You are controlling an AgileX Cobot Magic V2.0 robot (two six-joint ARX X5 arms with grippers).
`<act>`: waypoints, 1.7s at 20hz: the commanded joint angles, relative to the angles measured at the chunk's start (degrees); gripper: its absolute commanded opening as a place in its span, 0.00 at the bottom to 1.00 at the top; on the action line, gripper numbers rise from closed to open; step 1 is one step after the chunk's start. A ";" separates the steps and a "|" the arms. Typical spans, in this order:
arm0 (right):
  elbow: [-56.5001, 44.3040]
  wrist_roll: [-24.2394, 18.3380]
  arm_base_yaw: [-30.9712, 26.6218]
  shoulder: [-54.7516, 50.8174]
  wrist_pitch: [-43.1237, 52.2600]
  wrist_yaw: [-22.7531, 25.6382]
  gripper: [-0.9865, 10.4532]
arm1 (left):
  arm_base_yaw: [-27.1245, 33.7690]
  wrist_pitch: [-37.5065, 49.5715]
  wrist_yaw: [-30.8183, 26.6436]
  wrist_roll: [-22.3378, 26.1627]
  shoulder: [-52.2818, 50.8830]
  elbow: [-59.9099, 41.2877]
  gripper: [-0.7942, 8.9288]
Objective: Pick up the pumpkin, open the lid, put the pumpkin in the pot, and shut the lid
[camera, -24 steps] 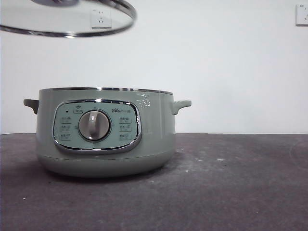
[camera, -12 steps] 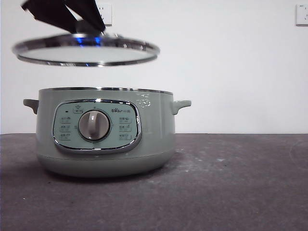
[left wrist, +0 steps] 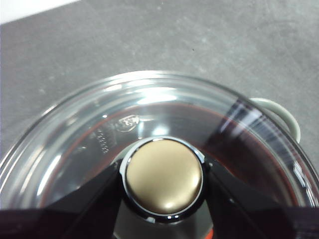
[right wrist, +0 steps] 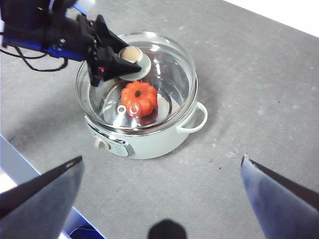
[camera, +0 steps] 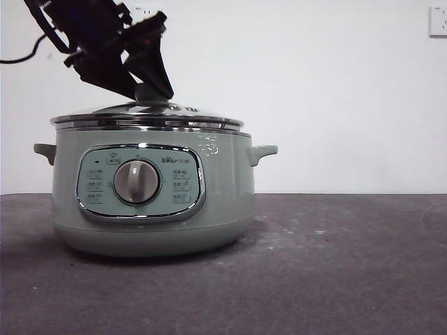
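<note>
Glass lid (camera: 150, 115) lies level on the pot (camera: 150, 202), knob up, clamped by the left tool (camera: 150, 87); right tool (right wrist: 159, 169) spread wide.

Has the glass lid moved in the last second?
Yes. The domed glass lid with chrome rim has come down and rightward from above the sage-green electric pot, now sitting on its rim, the left gripper on its knob.

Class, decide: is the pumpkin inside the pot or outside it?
Inside. The pumpkin shows through the glass lid sitting on the pot.

From the front the pot (camera: 150, 202) hides its contents — panel labels too small.
</note>
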 commanded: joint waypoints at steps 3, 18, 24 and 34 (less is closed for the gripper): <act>-0.02 0.50 0.07 0.04 0.31 0.11 0.61 | -0.74 2.73 0.57 0.63 -0.04 0.50 0.07; -0.02 0.48 0.09 0.04 -0.13 0.04 0.61 | -2.08 -2.34 -1.16 0.66 0.07 0.50 0.08; -0.02 0.48 0.09 0.04 -1.64 -0.09 0.61 | -2.08 -2.47 -1.14 0.46 0.02 0.50 0.64; -0.02 0.46 0.09 0.07 -5.35 -8.37 0.61 | -2.08 -16.17 -0.90 0.46 -8.81 5.27 0.64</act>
